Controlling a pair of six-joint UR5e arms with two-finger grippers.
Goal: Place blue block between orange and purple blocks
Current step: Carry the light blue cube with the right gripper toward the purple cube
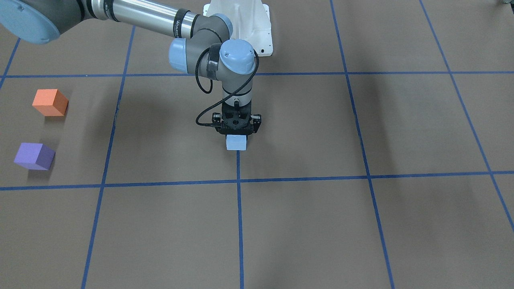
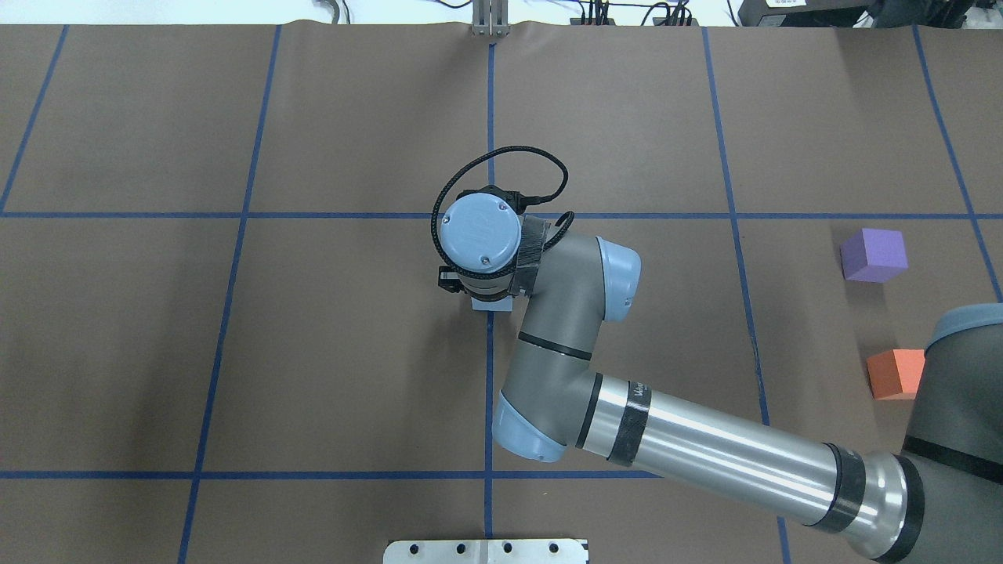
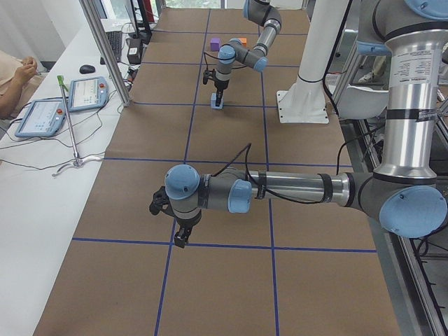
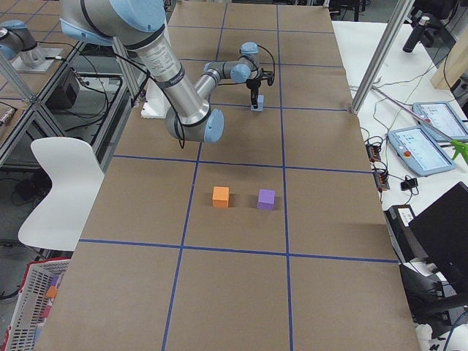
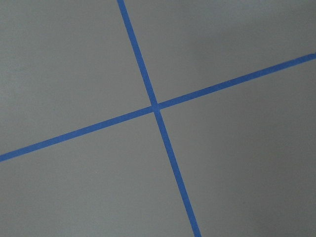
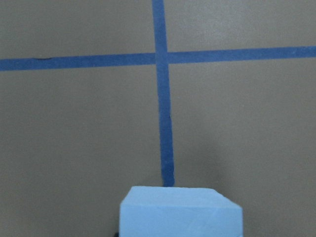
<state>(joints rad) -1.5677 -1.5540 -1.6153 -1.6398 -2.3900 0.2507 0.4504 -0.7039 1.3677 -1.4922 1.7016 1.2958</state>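
Overhead exterior: blue block (image 2: 492,305) on gridline (image 2: 489,376)

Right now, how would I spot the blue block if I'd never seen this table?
On the brown table crossed by blue tape lines, follow the silver arm to its tip near the middle. The blue block is right beneath it, on a tape line. It is pale blue and alone, far from the orange block and purple block.

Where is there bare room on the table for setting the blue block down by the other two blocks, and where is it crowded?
The gap between the orange block and the purple block is bare, and so is the table around both. It is crowded only at mid-table, where the right gripper sits over the blue block.
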